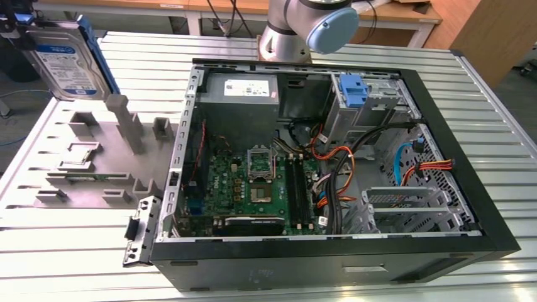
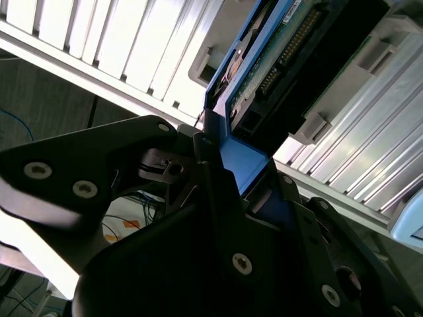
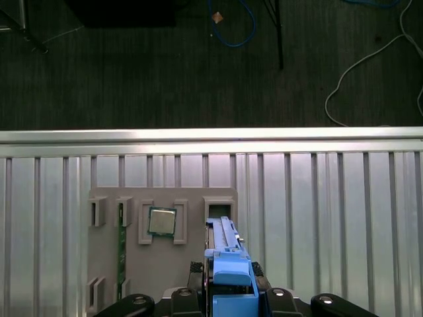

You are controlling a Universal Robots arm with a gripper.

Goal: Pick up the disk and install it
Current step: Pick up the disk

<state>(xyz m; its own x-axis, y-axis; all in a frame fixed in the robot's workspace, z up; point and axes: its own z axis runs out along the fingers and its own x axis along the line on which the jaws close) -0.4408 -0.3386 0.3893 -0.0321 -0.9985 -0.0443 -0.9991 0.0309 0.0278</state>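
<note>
The disk (image 1: 67,56), a silver hard drive with a white-and-blue label in a blue bracket, hangs upright in the air at the exterior view's far left, above the grey fixture plate (image 1: 92,182). My gripper (image 1: 24,26) is shut on its upper end. In the first wrist view the blue bracket of the disk (image 3: 228,274) sits between the black fingers of the gripper (image 3: 228,300), over the plate. The second wrist view shows the disk (image 2: 264,72) from its green circuit-board side, its blue bracket clamped in the gripper (image 2: 231,178).
An open computer case (image 1: 470,189) lies on the slatted metal table, with a grey power supply (image 1: 239,91) and a blue latch on a metal cage (image 1: 356,94) at the back. A processor chip (image 3: 162,221) and a memory stick (image 3: 121,241) sit in the plate. The arm's base (image 1: 302,25) stands behind the case.
</note>
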